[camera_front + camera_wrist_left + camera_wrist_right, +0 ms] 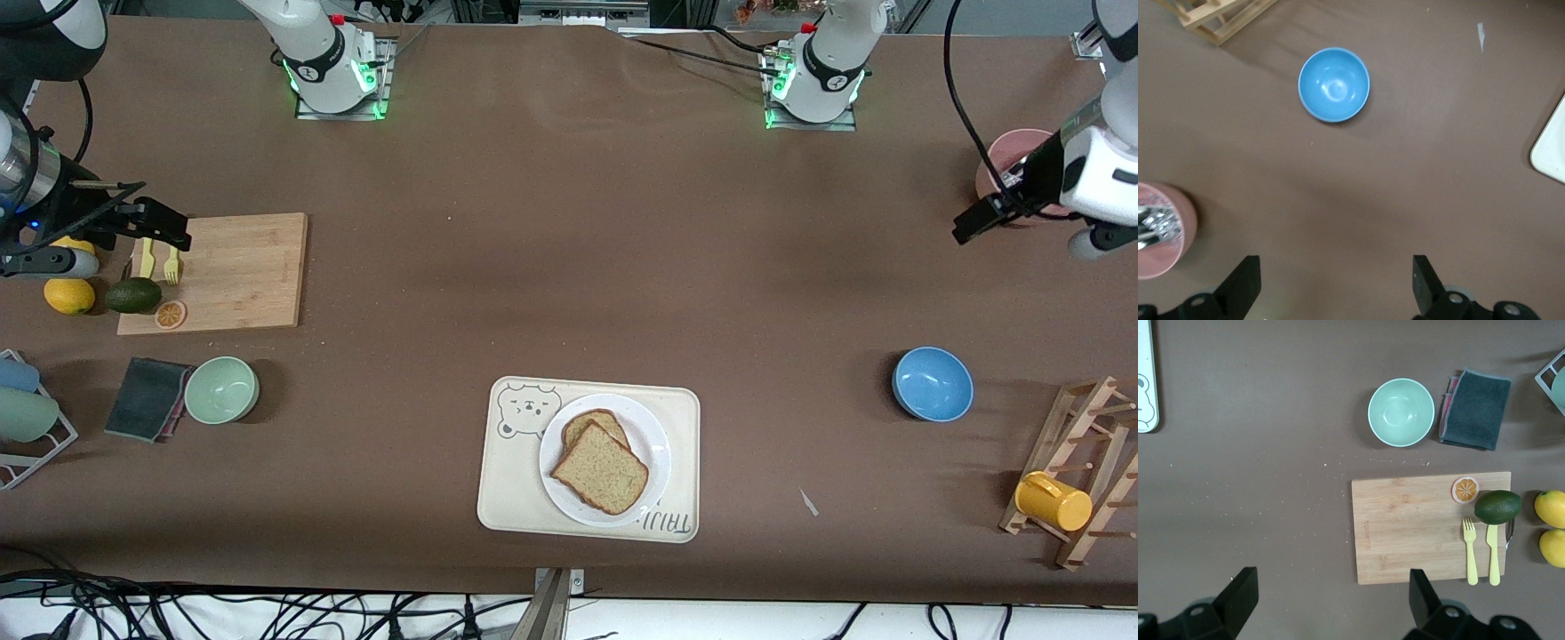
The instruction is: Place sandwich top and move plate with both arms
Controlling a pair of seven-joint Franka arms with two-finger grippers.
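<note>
The sandwich top (603,469), a speckled brown bread slice, lies on another slice on the white plate (655,436). The plate sits on a cream bear-printed tray (513,498) near the front edge of the table. My left gripper (971,226) hangs open and empty near the pink cup (1009,158) at the left arm's end of the table; its own view shows its jaws (1336,263) wide apart above bare table. My right gripper (167,233) hovers open and empty over the edge of the cutting board (240,271), with its jaws (1331,577) spread above the board's corner.
A blue bowl (932,383) and a wooden rack with a yellow mug (1053,500) stand toward the left arm's end. Toward the right arm's end are a green bowl (221,389), a dark cloth (147,397), an avocado (133,294), lemons (69,295) and a yellow fork and knife.
</note>
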